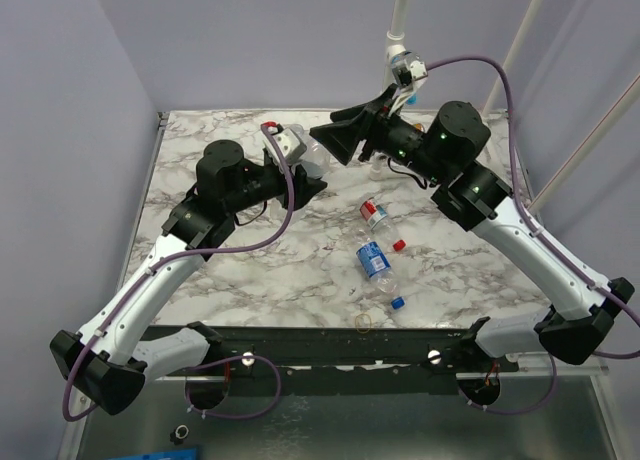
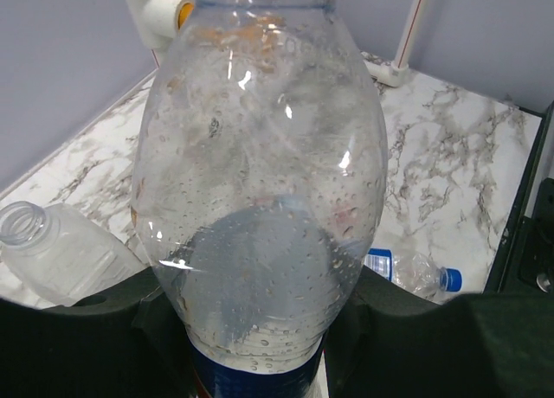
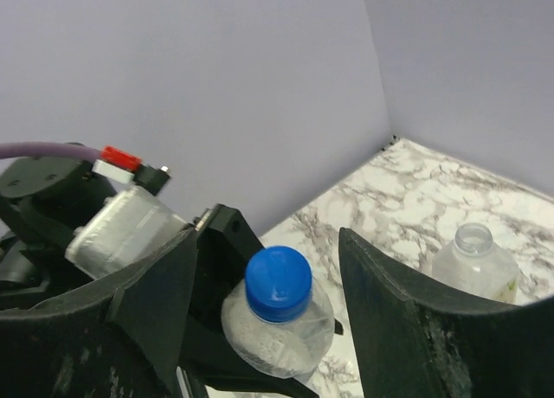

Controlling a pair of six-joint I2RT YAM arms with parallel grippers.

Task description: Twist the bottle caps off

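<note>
Judged at the grasp-the-cap step, twisting not yet begun. Clamped low on its blue label by the left gripper [image 2: 260, 329], fingers pressed in from both sides: a small clear crinkly plastic bottle [image 2: 260, 156], beaded with droplets inside; upright or tilted, cannot tell. Screwed on top: its round blue plastic cap [image 3: 278, 283]. Spread wide around that cap, one black finger on each side and apparently touching neither: the right gripper [image 3: 270, 259].

Next, probably: close squarely on the cap's rim, then turn while keeping the body clamped firm. Too soft a hold below, and likely to spin the whole bottle instead.

Just beside the held bottle: a wider clear label-less bottle [image 3: 474, 259], open-mouthed. Nearer the arm bases than the held bottle, lying flat: a red-labelled bottle [image 1: 374, 215], a blue-labelled one [image 1: 372, 262], a red cap [image 1: 398, 245] at the red-labelled one's neck, a blue cap [image 1: 397, 303] at the blue-labelled one's neck (on or off, cannot tell) and a yellowish rubber-band ring [image 1: 363, 322].

Underneath: white marble-patterned tabletop [image 1: 300, 280], grey-veined. Around: plain pale lilac walls [image 1: 60, 80]; beyond the held bottle, at the back corner, a white pipe frame [image 1: 400, 20].
</note>
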